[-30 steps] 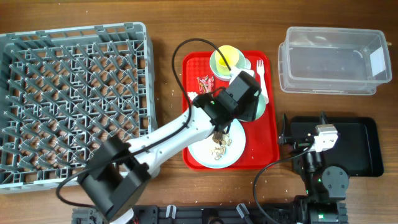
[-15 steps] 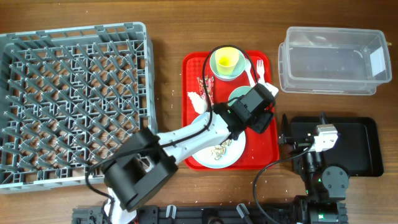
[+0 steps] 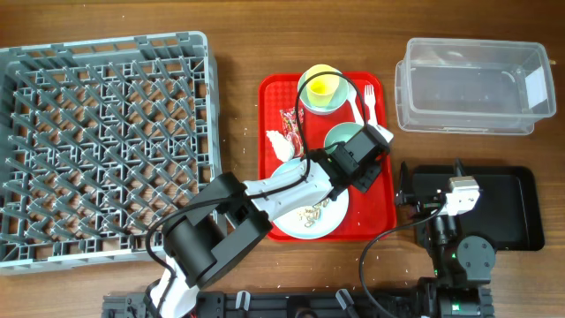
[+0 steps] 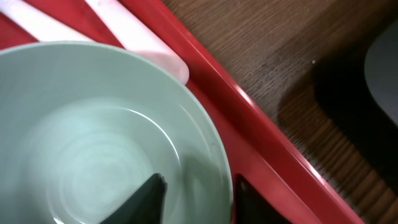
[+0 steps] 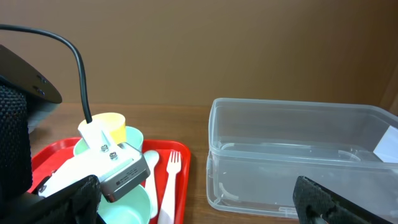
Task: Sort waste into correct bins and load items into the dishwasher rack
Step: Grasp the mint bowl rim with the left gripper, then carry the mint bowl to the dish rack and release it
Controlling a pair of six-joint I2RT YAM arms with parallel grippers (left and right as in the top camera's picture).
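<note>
My L gripper (image 4: 198, 199): jaws narrowly parted astride rim of mint bowl (image 4: 93, 143), one finger inside, one outside; bowl sits on red serving tray (image 3: 275, 93). My R gripper (image 5: 196, 202): wide open, by black tray (image 3: 512, 208). Yellow cup (image 3: 322, 85), fork (image 3: 370, 95), plate (image 3: 309, 216) w/ scraps, wrapper (image 3: 289, 119): same red tray. Dishwasher rack (image 3: 101, 146): bench (image 3: 238, 53) left.

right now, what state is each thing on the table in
rack, empty
clear tub, open, empty
black tray, empty where visible
yellow cup, upright in the far bowl
near bowl, upright, empty, left gripper astride its rim
plate, holding food scraps
candy wrapper, flat on the red tray
tissue, crumpled on the red tray
left gripper, partly open, closing
right gripper, open, holding nothing
</note>
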